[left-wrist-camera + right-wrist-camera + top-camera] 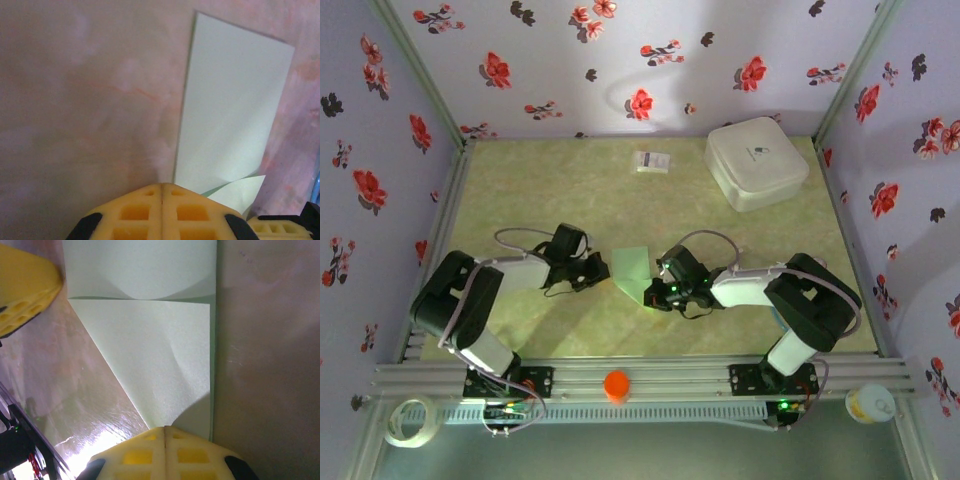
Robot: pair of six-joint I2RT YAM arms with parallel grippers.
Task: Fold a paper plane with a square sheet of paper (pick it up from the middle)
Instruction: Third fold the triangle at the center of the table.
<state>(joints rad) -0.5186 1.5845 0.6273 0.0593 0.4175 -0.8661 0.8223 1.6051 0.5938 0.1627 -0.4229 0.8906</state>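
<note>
Between left pincer (161, 187) and right pincer (165, 430) | green paper (632, 266), part-folded | both closed

The table (550, 190) is showing a pale green, marbled top, and several things are lying on it; a white rounded box (756, 162) is sitting near the far right corner; a small white printed card (651, 161) is resting to the left of the box, apart from it, close to the far edge; the square sheet of paper (633, 265) is lying in the near half, about midway across, well apart from both; in the right wrist view it is lying partly folded, one layer turned over along a slanting edge, and bulging slightly rather than lying quite flat.
</note>
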